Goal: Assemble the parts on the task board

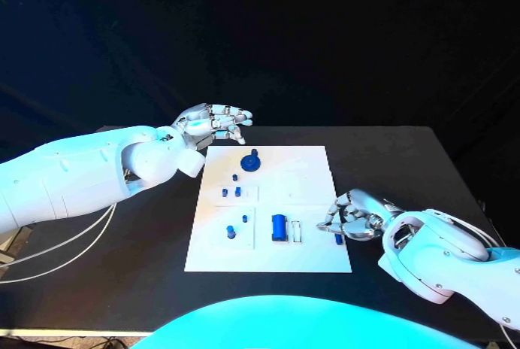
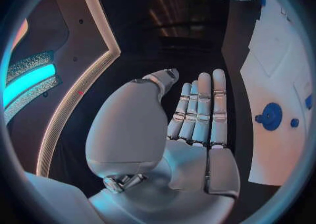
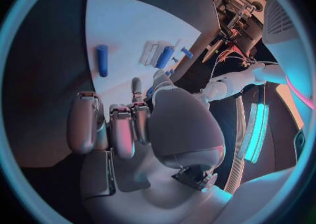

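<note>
Right wrist view: loose blue peg (image 3: 102,59).

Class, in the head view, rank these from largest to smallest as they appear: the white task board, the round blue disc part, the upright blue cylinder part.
1. Task board
2. Round blue disc part
3. Blue cylinder part; close to the disc, so this order is unsure.
</note>
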`<state>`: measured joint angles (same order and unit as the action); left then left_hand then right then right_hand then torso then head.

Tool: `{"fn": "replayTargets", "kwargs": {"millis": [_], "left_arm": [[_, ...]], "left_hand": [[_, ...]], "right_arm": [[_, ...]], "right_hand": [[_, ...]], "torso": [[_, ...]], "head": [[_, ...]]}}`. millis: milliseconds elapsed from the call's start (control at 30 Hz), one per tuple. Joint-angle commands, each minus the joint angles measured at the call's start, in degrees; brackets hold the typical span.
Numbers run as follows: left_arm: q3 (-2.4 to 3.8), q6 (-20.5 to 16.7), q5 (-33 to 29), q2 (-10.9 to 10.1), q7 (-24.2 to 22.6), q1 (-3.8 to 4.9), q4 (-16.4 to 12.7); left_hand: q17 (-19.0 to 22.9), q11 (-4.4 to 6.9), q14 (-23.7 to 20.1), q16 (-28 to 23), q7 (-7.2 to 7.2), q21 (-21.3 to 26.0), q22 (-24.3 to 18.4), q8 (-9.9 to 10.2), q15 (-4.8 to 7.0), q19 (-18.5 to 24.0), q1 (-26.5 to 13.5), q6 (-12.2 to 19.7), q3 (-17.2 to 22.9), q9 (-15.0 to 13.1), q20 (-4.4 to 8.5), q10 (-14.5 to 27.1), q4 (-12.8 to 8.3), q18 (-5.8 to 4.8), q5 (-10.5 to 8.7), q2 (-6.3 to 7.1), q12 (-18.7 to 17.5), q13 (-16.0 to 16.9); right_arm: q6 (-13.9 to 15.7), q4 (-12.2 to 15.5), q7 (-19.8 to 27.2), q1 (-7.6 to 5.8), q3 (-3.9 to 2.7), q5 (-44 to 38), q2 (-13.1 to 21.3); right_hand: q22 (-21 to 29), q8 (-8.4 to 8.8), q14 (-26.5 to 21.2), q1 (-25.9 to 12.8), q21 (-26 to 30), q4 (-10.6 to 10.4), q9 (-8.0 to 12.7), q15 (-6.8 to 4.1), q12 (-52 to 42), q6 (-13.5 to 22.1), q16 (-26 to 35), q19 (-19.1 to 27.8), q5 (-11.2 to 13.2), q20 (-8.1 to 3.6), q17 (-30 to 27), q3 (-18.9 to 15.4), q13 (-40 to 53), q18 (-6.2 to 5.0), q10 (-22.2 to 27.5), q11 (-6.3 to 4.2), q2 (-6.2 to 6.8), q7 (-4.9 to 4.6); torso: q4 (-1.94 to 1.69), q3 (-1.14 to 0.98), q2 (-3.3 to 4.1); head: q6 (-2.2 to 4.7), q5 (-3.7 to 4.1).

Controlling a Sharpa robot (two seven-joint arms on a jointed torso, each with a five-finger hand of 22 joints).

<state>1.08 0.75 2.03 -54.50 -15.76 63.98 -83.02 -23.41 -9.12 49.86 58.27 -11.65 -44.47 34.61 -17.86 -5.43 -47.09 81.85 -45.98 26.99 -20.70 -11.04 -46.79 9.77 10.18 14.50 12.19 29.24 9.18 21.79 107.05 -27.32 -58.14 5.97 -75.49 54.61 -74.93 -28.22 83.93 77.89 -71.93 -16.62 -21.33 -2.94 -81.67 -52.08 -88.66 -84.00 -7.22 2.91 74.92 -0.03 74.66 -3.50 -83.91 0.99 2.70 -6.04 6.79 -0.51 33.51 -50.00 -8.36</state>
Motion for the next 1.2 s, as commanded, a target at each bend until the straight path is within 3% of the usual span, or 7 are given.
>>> {"fn": "replayTargets", "kwargs": {"millis": [33,233,467,733,1000,1200], "left_arm": [[0.03,1.5,-0.17,0.0,-1.48,0.03,-0.25],[0.03,2.05,-0.17,-0.02,-2.16,0.02,-0.49],[0.02,2.1,-0.17,0.07,-2.21,0.01,-0.5],[0.02,2.14,-0.17,0.07,-2.02,0.0,-0.42],[0.02,2.31,-0.1,0.04,-1.53,0.0,-0.36],[0.01,2.54,0.03,0.1,-1.19,0.0,-0.31]], "left_hand": [[0.09,0.06,-0.34,-0.23,-0.46,0.58,-0.2,-0.39,-0.02,-0.43,-0.59,0.43,-0.62,0.12,0.05,0.23,0.47,0.22,0.1,0.05,0.32,-0.07],[0.06,0.09,-0.35,-0.11,-0.41,1.24,-0.62,-0.45,-0.06,-0.55,-1.52,0.59,-1.57,0.19,-0.06,0.31,1.28,0.24,0.15,0.43,0.56,-0.07],[0.06,0.1,-0.35,-0.1,-0.41,1.3,-0.65,-0.47,-0.06,-0.57,-1.56,0.59,-1.63,0.19,-0.07,0.32,1.34,0.24,0.16,0.4,0.58,-0.07],[0.05,0.11,-0.35,-0.06,-0.4,1.43,-0.75,-0.54,-0.05,-0.64,-1.6,0.52,-1.66,0.18,-0.08,0.34,1.51,0.26,0.2,0.18,0.64,-0.07],[0.05,0.11,-0.34,-0.05,-0.4,1.49,-0.78,-0.56,-0.05,-0.67,-1.63,0.52,-1.69,0.18,-0.08,0.36,1.58,0.26,0.2,0.12,0.65,-0.07],[0.05,0.11,-0.34,-0.05,-0.4,1.49,-0.78,-0.56,-0.05,-0.67,-1.63,0.52,-1.69,0.18,-0.08,0.36,1.58,0.26,0.2,0.12,0.65,-0.07]], "right_arm": [[3.91,-0.31,4.52,-0.37,-0.02,0.88,1.84],[3.0,-2.12,4.84,-0.42,-0.03,-1.59,4.21],[1.16,-3.91,3.27,0.6,-0.01,-3.68,3.94],[-1.94,-5.09,1.88,1.95,0.03,-4.15,2.19],[-2.83,-5.6,1.28,2.75,0.07,-4.13,0.94],[-3.97,-6.25,0.67,3.01,0.11,-4.49,0.15]], "right_hand": [[-10.27,0.75,4.84,-0.14,2.35,0.01,0.29,0.64,0.68,0.52,0.78,-0.28,-0.11,0.69,9.23,0.91,7.55,-0.05,0.35,0.61,0.97,-0.06],[-10.02,1.24,4.64,0.03,3.36,-0.01,0.46,0.8,1.41,0.4,1.14,0.06,-0.1,0.91,8.47,1.9,6.98,-0.22,0.91,0.76,1.78,-0.21],[-10.06,1.25,4.66,-0.54,3.22,-0.14,0.42,0.8,1.67,-0.5,1.15,0.0,-0.08,1.02,8.56,3.0,6.8,-0.21,1.08,0.71,2.78,-0.1],[-10.55,0.12,4.96,-3.7,1.38,-0.21,-0.16,0.08,0.57,-3.3,0.73,-0.69,-0.08,0.54,9.7,5.67,7.72,0.09,0.06,-0.2,3.94,1.0],[-10.59,-0.37,4.98,-4.32,1.3,-0.2,-0.42,-0.13,0.46,-3.9,0.69,-0.75,-0.09,0.35,9.8,6.33,7.83,0.11,-0.07,-0.47,4.22,1.32],[-10.63,-0.72,5.0,-4.41,1.14,-0.16,-0.61,-0.27,0.49,-4.23,0.67,-0.81,-0.1,0.24,9.85,6.74,7.81,0.14,-0.08,-0.64,4.36,1.53]], "torso": [[0.16,-0.03,-0.06],[0.26,-0.09,-0.03],[0.14,-0.12,-0.02],[0.0,-0.04,0.03],[0.16,-0.07,0.01],[0.08,-0.03,-0.02]], "head": [[0.0,0.64],[0.0,1.8],[0.0,2.33],[0.0,2.23],[0.0,2.0],[0.0,1.97]]}}
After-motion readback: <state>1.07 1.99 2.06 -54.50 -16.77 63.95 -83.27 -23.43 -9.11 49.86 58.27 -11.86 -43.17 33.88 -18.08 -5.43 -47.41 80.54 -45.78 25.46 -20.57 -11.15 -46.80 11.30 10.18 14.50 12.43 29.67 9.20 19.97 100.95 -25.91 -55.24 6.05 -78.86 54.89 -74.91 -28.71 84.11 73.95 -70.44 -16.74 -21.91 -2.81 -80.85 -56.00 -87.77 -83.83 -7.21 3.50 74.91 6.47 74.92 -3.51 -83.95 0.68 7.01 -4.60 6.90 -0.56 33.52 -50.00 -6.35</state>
